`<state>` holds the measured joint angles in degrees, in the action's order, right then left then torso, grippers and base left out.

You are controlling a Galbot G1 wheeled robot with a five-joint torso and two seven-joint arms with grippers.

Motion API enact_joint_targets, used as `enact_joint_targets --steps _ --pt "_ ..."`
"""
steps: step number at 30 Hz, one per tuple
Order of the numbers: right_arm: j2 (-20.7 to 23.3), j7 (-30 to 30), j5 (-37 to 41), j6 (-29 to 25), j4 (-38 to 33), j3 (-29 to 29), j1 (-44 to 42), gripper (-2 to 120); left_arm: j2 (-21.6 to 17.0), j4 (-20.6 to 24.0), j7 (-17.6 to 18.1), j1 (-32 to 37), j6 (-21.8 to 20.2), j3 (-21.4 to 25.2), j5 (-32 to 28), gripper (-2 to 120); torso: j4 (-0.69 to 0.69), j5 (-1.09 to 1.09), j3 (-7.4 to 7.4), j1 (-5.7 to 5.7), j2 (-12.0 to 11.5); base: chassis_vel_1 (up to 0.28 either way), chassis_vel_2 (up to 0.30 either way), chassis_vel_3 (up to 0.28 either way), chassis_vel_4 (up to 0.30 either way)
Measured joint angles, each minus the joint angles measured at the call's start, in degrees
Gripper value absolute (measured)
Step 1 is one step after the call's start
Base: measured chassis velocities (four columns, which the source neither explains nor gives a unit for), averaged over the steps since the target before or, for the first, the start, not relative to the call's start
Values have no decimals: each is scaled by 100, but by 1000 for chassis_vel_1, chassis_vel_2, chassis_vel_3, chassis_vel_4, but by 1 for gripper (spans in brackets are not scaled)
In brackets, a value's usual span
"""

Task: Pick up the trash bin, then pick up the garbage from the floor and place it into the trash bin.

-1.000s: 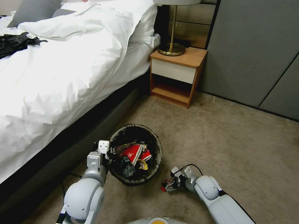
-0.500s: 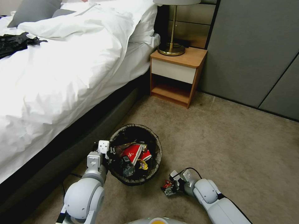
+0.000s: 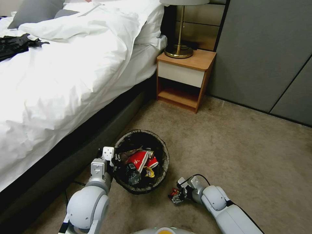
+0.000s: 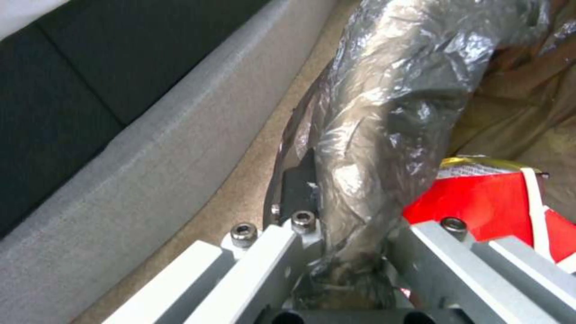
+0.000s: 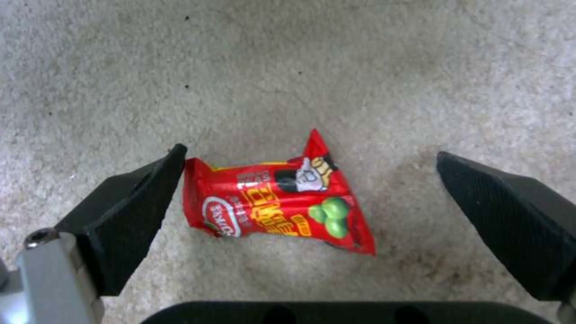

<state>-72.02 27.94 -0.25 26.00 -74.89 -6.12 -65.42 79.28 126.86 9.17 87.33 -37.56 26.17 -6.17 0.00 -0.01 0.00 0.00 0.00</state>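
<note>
Lower centre: the left gripper (image 3: 112,160) is clamped on the trash bin (image 3: 162,162) rim. Lower right, the right gripper (image 5: 309,202), fingers apart, straddles a red wrapper (image 5: 279,204) on the carpet (image 3: 243,146).

The right tool (image 3: 174,196) has slid nearer the robot along the carpet over the past second, settling lower around the small red wrapper (image 5: 277,201).

You have the trash bin (image 3: 141,161) upright on the carpet beside the bed, round, lined with a dark bag, holding red-and-white cups and wrappers. Just right of it, a small red snack wrapper (image 5: 277,201) lies flat on the carpet.
</note>
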Motion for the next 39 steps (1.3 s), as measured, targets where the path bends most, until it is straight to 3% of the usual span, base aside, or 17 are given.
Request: enact_joint_targets --steps 4,16,24,35,37,39 --pt "1 33 -58 -16 -2 -16 -23 87 6 -1 -3 -10 1 0 -9 0 -4 -5 -1 0 1 0 0 0 0" --pt "-18 29 -209 -25 -24 -17 -125 64 17 -46 -12 -40 9 -13 -21 0 -1 -4 -2 -1 2 0 0 0 0" --pt "19 34 -218 0 -111 27 -169 60 13 -52 -34 -51 18 -19 -22 0 4 3 -1 0 2 0 0 0 0" --pt "38 39 -225 10 -141 -33 -217 38 -1 -53 -40 -66 18 -30 -24 0 3 5 0 -1 1 0 0 0 0" --pt "52 40 -227 24 -158 -56 -217 26 -10 -52 -42 -66 19 -31 -25 0 2 4 0 0 1 0 0 0 0" --pt "55 46 -224 35 -162 -63 -215 24 -10 -52 -41 -66 18 -34 -25 0 2 4 0 0 0 0 0 0 0"
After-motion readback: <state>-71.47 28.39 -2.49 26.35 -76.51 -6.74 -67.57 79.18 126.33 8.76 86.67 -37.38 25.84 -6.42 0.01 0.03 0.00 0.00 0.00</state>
